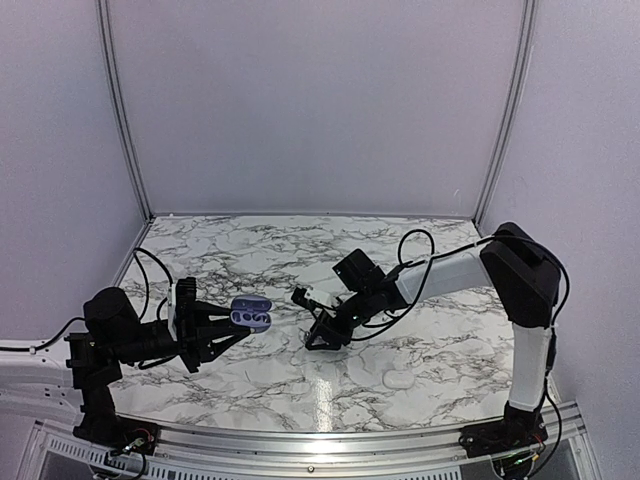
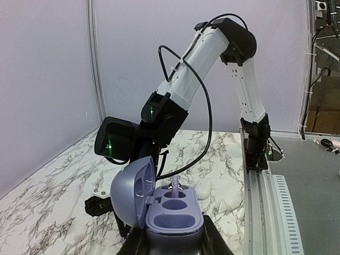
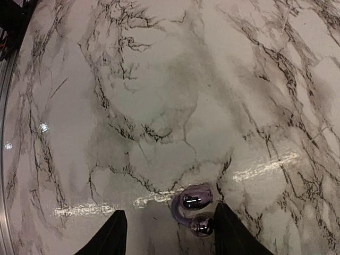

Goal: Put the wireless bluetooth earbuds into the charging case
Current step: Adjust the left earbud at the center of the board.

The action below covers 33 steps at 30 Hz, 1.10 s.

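Note:
My left gripper (image 1: 236, 320) is shut on a purple charging case (image 1: 251, 316), held off the table. In the left wrist view the charging case (image 2: 172, 218) stands open between my left gripper (image 2: 172, 243) fingers, lid swung to the left. A thin purple ear hook (image 2: 175, 187) sticks up from its far well; the two nearer wells look empty. An earbud (image 3: 194, 204), shiny dark with a purple hook, lies on the marble. My right gripper (image 3: 170, 234) hangs open just above it, the earbud close to the right finger. From above, the right gripper (image 1: 322, 340) hides the earbud.
A white pebble-shaped case (image 1: 400, 380) lies on the marble table (image 1: 300, 250) in front of the right arm; the same white case (image 2: 203, 187) shows beyond the purple case. The right arm (image 2: 175, 95) reaches across the middle. A metal rail (image 2: 265, 212) runs along the table's near edge.

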{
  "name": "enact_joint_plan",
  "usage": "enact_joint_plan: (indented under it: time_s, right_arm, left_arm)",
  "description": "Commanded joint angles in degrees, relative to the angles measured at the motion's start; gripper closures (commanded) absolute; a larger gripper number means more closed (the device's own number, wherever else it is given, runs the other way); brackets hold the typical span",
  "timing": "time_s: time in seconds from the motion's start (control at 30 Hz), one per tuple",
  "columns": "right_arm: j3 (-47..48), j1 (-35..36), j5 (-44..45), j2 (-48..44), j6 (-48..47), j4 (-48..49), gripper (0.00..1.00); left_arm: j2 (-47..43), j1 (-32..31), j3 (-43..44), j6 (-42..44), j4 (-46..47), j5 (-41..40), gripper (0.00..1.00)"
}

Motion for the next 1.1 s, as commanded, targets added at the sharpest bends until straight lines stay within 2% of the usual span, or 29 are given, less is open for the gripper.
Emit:
enact_joint_plan:
  time_s: [0.0, 0.33, 0.53, 0.83, 1.07]
  right_arm:
    - [-2.9, -0.3, -0.2, -1.9, 1.5, -1.0, 0.49]
    - [-4.3, 0.1, 4.3, -5.0, 2.0, 0.6, 0.52]
    - [-0.6, 1.7, 6.9, -3.1, 1.3, -2.5, 0.53]
    - [-0.6, 4.5, 18.8, -7.9, 2.8, -2.3, 0.53]
    - [-0.7, 9.1, 26.7, -7.1, 0.4, -2.2, 0.54]
  left_arm:
    - [-0.4, 0.4, -0.4, -0.3, 2.3, 0.2, 1.0]
    - [-0.4, 0.4, -0.4, -0.3, 2.3, 0.0, 1.0]
    - [-1.7, 0.4, -1.8, -0.6, 2.3, -1.7, 1.0]
    - [-0.7, 0.4, -1.1, -0.9, 2.3, -1.6, 1.0]
    - [-0.5, 0.4, -0.8, -0.7, 2.1, -1.6, 1.0]
